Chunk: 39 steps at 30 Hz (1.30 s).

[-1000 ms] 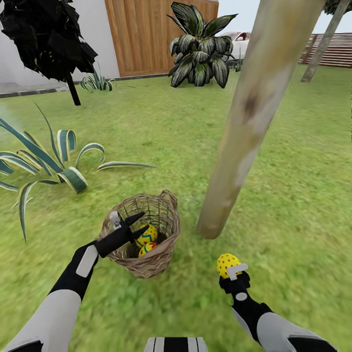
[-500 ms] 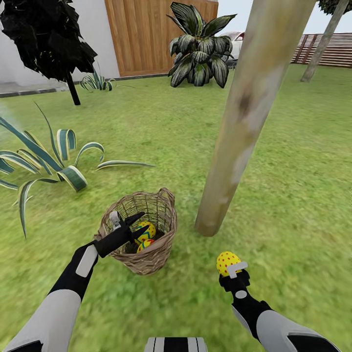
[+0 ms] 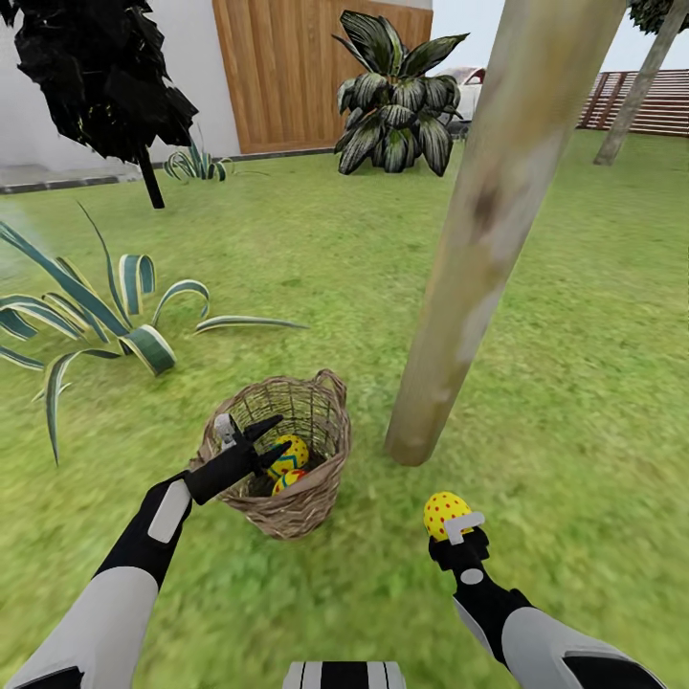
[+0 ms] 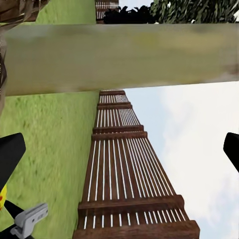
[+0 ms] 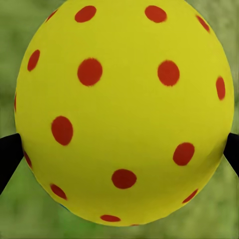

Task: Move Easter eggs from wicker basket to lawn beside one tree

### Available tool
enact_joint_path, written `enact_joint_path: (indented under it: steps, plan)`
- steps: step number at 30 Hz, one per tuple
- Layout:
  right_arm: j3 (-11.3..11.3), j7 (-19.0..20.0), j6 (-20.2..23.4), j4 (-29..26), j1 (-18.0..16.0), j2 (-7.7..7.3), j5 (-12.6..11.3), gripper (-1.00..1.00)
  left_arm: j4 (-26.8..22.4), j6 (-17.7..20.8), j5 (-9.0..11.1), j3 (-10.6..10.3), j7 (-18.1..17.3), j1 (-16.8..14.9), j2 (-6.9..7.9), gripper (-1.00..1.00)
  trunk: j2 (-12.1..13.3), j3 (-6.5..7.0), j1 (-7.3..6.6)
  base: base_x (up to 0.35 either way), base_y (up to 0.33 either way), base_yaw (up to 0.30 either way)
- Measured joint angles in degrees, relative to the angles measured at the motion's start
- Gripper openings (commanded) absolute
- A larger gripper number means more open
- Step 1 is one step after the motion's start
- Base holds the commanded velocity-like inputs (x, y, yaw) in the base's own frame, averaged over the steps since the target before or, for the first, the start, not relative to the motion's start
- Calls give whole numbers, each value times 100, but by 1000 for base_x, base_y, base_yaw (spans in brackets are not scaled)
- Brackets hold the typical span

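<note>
1. My left gripper [image 3: 266, 436] hangs over the near rim of the wicker basket [image 3: 316, 502], its fingers spread wide apart and holding nothing.
2. Two Easter eggs [image 3: 287, 455] lie inside the basket, just beyond my left fingertips, one partly hidden behind the other.
3. The tree [image 3: 478, 239] leans up out of the lawn [image 3: 593, 364] just right of the basket.
4. My right gripper [image 3: 450, 522] pinches the third egg [image 5: 124, 109] between its fingers, near the trunk's foot.
</note>
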Motion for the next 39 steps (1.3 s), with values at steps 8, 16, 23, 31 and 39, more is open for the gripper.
enact_joint_path:
  steps: [8, 16, 23, 31, 39]
  plan:
    - [4, 0, 0, 0, 0, 0, 0, -100, 2, 7, 1, -8, 0, 0, -8, 100, 0, 0, 4, -271, 0, 0]
    - [0, 0, -9, 0, -4, 0, 0, -100, 15, 7, 0, -8, 0, 0, -8, 100, 0, 0, 3, -297, 0, 0]
    - [0, -2, -9, 0, 0, 0, 0, -100, 46, 7, 2, -8, 0, 0, -8, 100, 0, 0, 3, -147, -81, 0]
    - [0, -3, -9, 1, -3, 0, 0, -100, 42, 5, 3, -10, 5, 0, -14, 100, 0, 0, -1, -128, -211, 0]
    - [1, 17, -9, -1, -3, -1, 0, -100, 49, 2, 3, -10, 14, -1, -22, 100, 0, 10, -3, 217, -257, -61]
